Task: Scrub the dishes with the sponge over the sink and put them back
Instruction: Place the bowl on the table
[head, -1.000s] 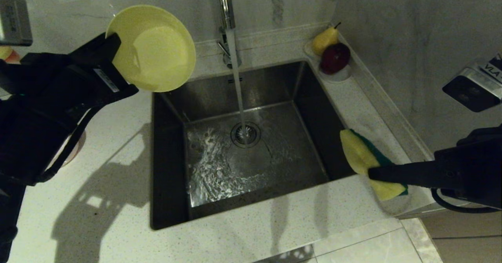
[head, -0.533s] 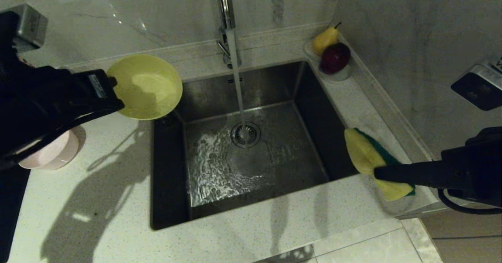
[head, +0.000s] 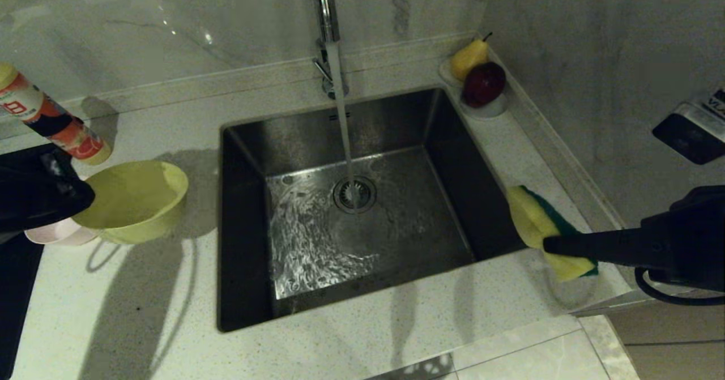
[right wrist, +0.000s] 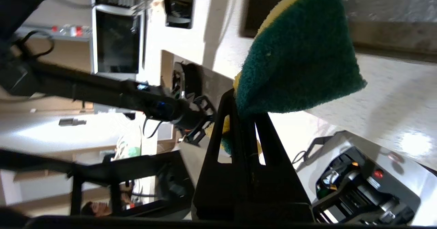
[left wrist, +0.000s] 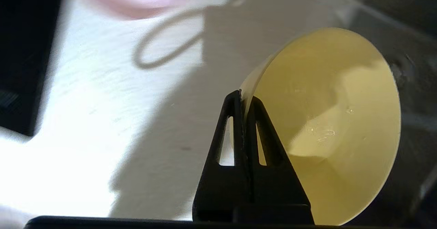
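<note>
A: Left gripper [left wrist: 243,97]?
B: Clamped on yellow bowl [head: 136,199] rim, over counter [head: 141,289] left of sink [head: 243,227], beside pink bowl [head: 56,234].
A: Right gripper [right wrist: 244,101]?
B: Pinching sponge [head: 541,230], yellow foam, green face, at sink's right edge.

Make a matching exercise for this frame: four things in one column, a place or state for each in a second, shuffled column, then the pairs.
Things
1. yellow bowl
2. sponge
3. pink bowl
4. tap

Places or states
A. running into the sink
B. pinched in the right gripper, at the sink's right edge
C. on the counter, partly hidden by the left arm
D. rim clamped in the left gripper, left of the sink

Pairs: 1-D, 2-B, 3-C, 4-A
</note>
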`<state>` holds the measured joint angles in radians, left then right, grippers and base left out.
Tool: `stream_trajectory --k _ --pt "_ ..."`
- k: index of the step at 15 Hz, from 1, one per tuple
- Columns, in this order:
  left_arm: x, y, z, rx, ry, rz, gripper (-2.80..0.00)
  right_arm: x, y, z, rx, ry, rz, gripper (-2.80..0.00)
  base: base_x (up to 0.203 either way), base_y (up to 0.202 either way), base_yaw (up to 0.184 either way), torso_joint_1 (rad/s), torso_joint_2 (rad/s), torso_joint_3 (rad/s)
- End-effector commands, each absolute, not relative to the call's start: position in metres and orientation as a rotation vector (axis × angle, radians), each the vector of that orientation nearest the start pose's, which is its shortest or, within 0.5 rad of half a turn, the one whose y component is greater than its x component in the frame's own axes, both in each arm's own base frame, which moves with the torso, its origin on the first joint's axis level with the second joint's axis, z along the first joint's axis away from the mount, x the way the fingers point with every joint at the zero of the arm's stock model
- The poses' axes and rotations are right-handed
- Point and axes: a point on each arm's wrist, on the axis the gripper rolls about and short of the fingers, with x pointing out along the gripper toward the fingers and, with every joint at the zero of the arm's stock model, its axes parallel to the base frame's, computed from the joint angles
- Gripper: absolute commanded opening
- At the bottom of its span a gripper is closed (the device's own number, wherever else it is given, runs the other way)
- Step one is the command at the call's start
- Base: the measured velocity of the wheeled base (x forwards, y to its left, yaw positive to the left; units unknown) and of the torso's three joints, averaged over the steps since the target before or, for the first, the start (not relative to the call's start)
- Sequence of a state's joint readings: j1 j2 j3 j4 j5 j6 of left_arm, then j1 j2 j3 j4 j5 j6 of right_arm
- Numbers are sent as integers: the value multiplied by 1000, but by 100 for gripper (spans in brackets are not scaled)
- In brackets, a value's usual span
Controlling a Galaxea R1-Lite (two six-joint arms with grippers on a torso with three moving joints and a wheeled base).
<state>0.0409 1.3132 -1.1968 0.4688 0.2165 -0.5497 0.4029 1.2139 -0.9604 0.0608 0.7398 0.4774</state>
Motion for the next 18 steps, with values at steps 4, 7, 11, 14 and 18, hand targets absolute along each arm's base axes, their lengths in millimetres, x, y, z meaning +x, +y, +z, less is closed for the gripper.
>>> stream_trajectory --k 4,7,11,14,18 --pt "178 46 266 -584 544 577 -280 165 83 274 486 620 1007 -280 0 0 0 0 0 0" --pt "172 51 245 -587 593 623 -280 167 83 273 487 625 1006 -280 0 0 0 0 0 0" --pt "177 61 219 -596 574 654 -280 169 83 272 492 628 1002 -280 0 0 0 0 0 0" --pt "178 66 215 -602 559 678 -280 170 81 272 494 623 990 -280 0 0 0 0 0 0" --pt "175 67 208 -596 583 691 -280 171 82 269 496 637 988 -280 0 0 0 0 0 0"
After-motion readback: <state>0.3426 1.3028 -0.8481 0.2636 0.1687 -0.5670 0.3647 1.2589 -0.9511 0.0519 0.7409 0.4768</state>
